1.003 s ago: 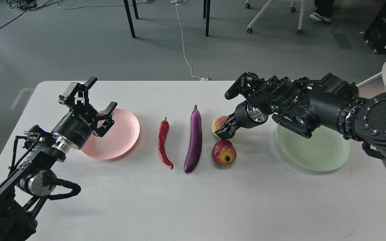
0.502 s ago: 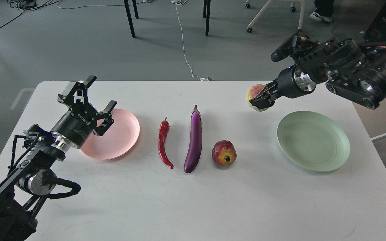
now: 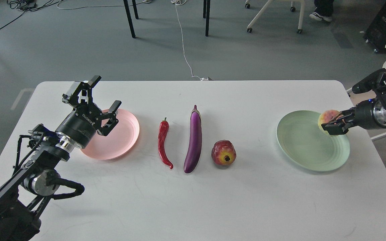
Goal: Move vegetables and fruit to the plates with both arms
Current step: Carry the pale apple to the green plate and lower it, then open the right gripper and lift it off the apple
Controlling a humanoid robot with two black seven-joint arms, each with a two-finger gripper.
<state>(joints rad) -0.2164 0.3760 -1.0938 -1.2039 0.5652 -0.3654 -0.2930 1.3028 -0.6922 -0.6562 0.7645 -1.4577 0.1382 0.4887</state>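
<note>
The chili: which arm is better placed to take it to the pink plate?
Left. Its end effector hangs open over the pink plate, beside the chili. The right end effector is far away and holds a fruit.

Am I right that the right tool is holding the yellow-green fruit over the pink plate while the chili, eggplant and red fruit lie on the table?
Not quite: in the head view the right tool holds the yellow-green fruit over the mint green plate, not the pink plate. The chili, eggplant and red fruit do lie on the table.
</note>
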